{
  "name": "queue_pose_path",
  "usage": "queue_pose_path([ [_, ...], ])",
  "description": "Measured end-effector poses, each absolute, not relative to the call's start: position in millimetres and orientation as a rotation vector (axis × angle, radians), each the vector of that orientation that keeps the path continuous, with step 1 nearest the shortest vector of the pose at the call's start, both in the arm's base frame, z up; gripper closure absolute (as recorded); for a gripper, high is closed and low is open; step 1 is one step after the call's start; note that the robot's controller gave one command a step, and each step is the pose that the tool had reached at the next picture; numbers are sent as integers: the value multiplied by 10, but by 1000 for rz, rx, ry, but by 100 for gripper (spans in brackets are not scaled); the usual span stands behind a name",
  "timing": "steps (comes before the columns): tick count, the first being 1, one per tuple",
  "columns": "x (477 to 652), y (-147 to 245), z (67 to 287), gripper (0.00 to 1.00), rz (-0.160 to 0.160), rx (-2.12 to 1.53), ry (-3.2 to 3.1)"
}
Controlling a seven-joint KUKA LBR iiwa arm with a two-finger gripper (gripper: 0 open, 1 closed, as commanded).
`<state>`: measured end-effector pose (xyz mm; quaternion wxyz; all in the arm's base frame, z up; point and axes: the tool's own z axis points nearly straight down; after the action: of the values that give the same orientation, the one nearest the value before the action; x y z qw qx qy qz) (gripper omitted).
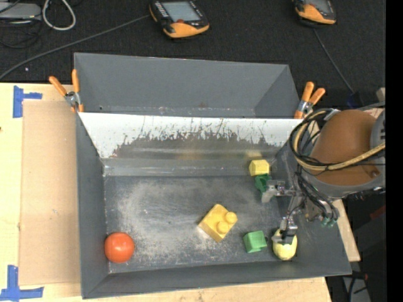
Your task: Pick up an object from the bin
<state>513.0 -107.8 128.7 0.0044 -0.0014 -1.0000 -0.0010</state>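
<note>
Counted: 1 orange ball [119,246], 1 yellow studded brick [218,222], 1 yellow cube [259,167], 1 green block [254,241], 1 darker green piece [261,183], 1 yellow-green round fruit [284,250].

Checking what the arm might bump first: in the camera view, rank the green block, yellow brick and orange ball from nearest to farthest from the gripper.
1. Green block: just left of the gripper, by the front wall.
2. Yellow brick: further left, mid-floor.
3. Orange ball: front left corner, across the bin.

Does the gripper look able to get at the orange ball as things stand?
Probably yes: the ball lies alone on bare floor, across the bin from the gripper; only the corner walls crowd it.
</note>
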Motion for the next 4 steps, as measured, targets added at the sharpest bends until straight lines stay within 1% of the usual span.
queue_pose_path([
  [1, 5151, -1075, 1323, 0, -1, 2, -3140],
  [2, 4961, -733, 741, 0, -3, 285, -3123],
  [3, 4861, -672, 1157, 0, -2, 387, -3116],
  [4, 4758, -587, 1098, 0, -5, 357, -3115],
])
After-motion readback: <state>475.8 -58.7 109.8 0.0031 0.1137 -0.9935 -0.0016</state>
